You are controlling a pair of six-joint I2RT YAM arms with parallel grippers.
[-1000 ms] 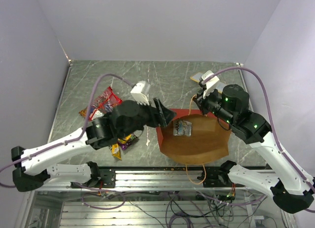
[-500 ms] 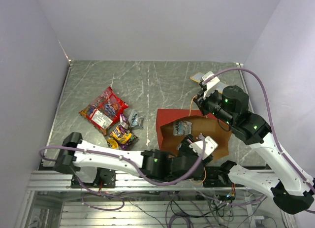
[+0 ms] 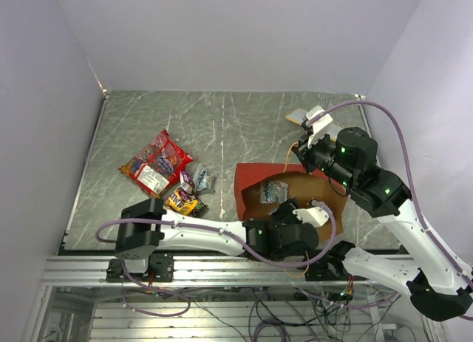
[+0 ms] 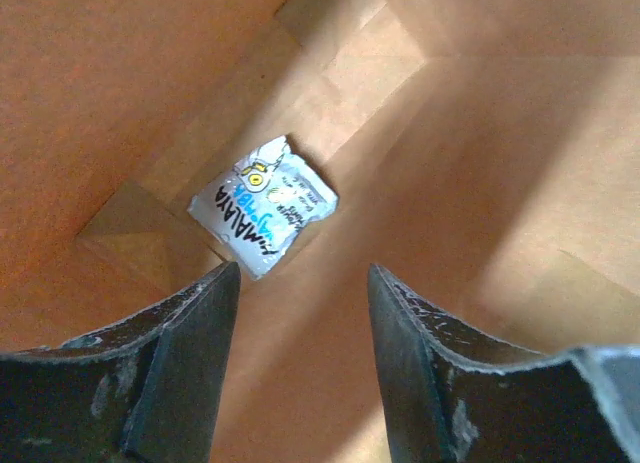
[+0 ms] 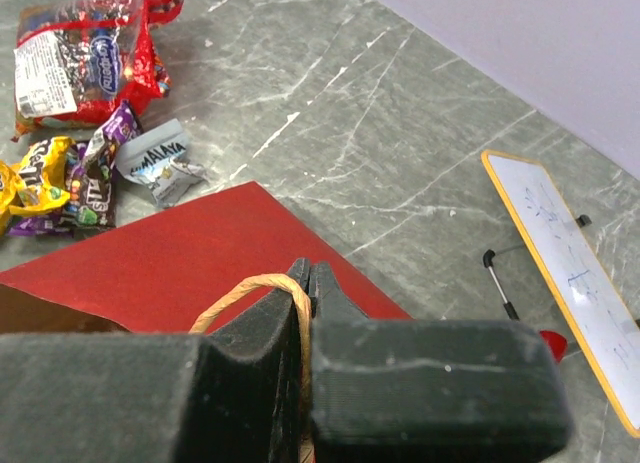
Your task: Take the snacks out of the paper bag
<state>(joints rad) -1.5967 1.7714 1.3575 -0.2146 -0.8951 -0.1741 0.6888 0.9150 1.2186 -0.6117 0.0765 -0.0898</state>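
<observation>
The brown paper bag lies on its side with a red side panel facing up. My left gripper is open and empty inside the bag's mouth. In the left wrist view the gripper points at a silver-blue packet lying on the bag's inner wall; the packet also shows in the top view. My right gripper is shut on the bag's loop handle and holds it up at the bag's far edge. Outside, to the left, lie a red chip bag, a silver-blue packet and yellow-orange and purple wrappers.
A white board with a tan rim lies at the back right, also in the right wrist view, with a thin black-tipped stick beside it. My left arm stretches along the table's near edge.
My left arm has swung from the table left of the bag down along the near edge, and its open gripper has entered the bag's mouth. The right gripper has kept hold of the handle.
</observation>
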